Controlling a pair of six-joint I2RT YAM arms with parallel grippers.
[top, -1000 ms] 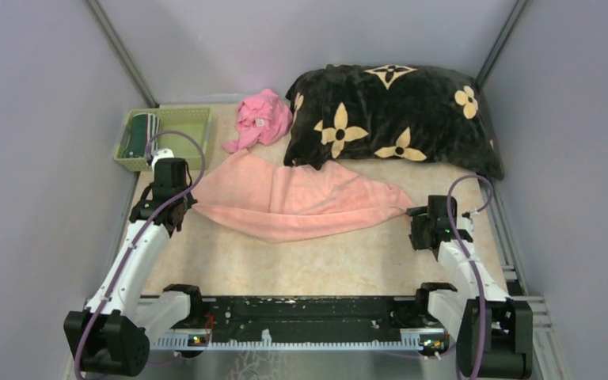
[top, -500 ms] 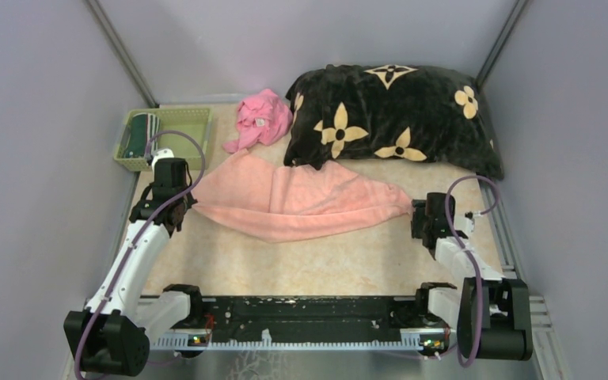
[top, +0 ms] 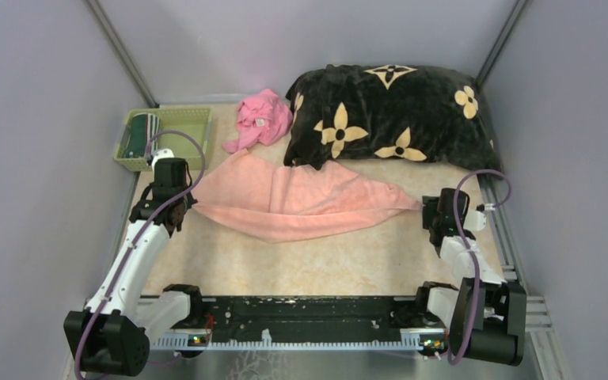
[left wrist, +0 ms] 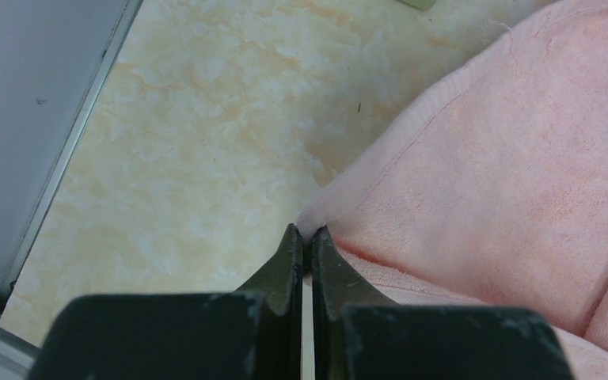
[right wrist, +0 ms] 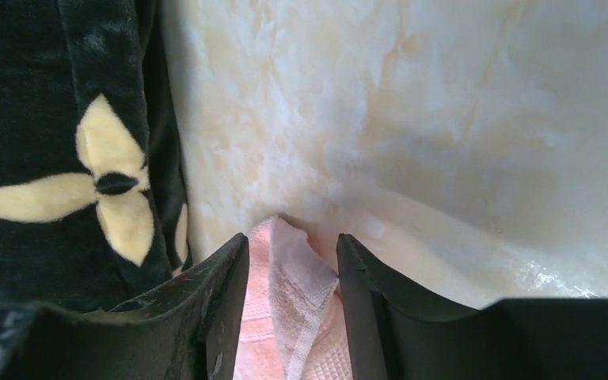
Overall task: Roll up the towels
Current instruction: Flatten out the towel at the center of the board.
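The salmon towel [top: 301,204] is stretched on the counter [top: 301,261] between the hands. One corner is pinched by the closed left hand [left wrist: 304,237]; the other sits inside the half-open right hand [right wrist: 291,253], which should be closed firmly before any pull is made

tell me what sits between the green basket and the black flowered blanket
A crumpled bright pink cloth lies between the green basket and the black flowered blanket, seen in the top view. The salmon towel lies nearer the camera.
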